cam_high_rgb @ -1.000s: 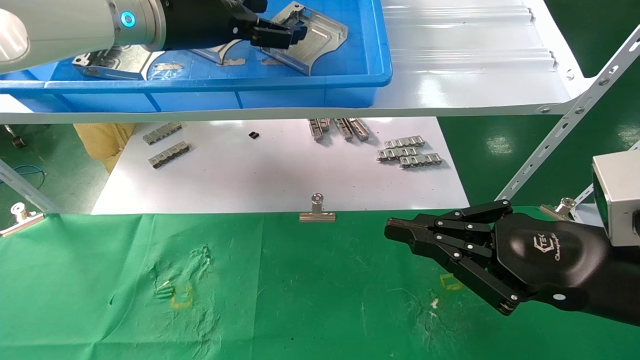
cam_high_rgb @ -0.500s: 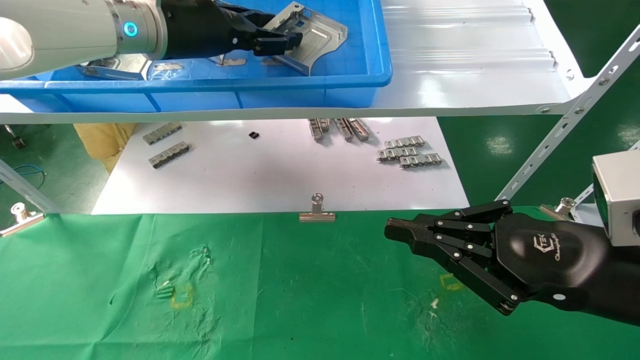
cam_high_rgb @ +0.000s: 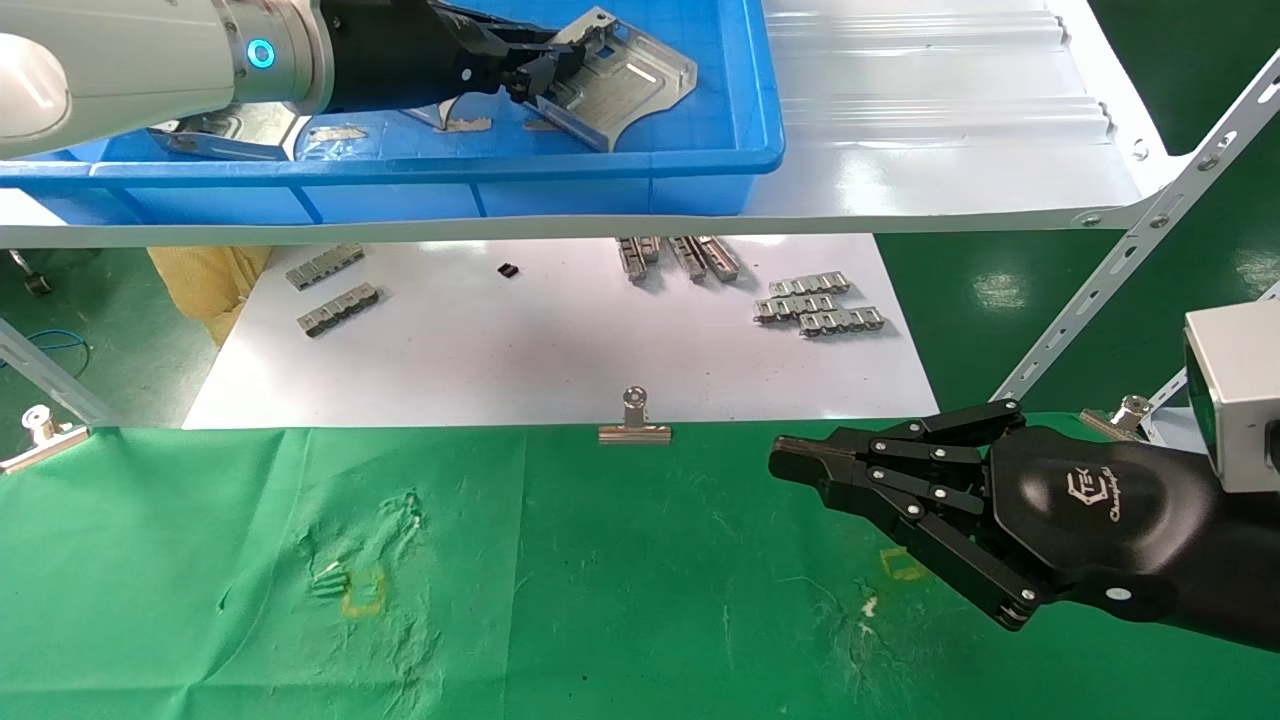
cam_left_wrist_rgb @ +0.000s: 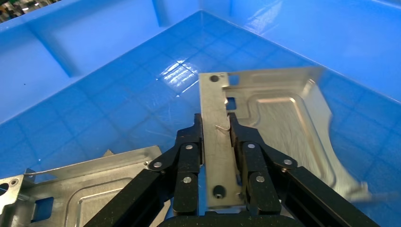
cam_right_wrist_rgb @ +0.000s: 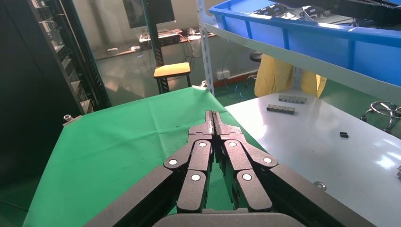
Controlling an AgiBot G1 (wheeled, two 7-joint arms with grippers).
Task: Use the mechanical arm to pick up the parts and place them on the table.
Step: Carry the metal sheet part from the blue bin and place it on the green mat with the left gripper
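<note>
Fingers, left gripper (cam_left_wrist_rgb: 216, 137): the black fingers (cam_left_wrist_rgb: 188, 156) are closed onto the folded rim of a silvery part (cam_left_wrist_rgb: 279, 127), one set on each side of the rim, so the rim is pinched between them.
Left gripper, place: it is reached into the blue tray (cam_high_rgb: 600, 160) on the white shelf (cam_high_rgb: 950, 130), at the top of the head view (cam_high_rgb: 535, 70), left of centre.
Held part: it is seen in the tray (cam_high_rgb: 620, 85), tilted, with its curved cut-out edge toward the tray's near wall; whether it is lifted clear of the tray floor cannot be told.
Other parts: a second plate (cam_left_wrist_rgb: 90, 189) lies on the tray floor just beside the fingers in the left wrist view; another (cam_high_rgb: 235, 130) is partly hidden under the left arm in the head view.
Fingers, right gripper (cam_high_rgb: 800, 465): the fingertips are pressed together with nothing held between them, as shown in the right wrist view (cam_right_wrist_rgb: 213, 124).
Right gripper, place: it is parked low over the green table (cam_high_rgb: 600, 600) at its right side, well apart from the tray.
Table: no part is laid on the green cloth; a metal clip (cam_high_rgb: 634, 425) is fixed at its far edge.
White board (cam_high_rgb: 560, 340): small grey linked strips (cam_high_rgb: 820, 308) are scattered on it, below the shelf.
</note>
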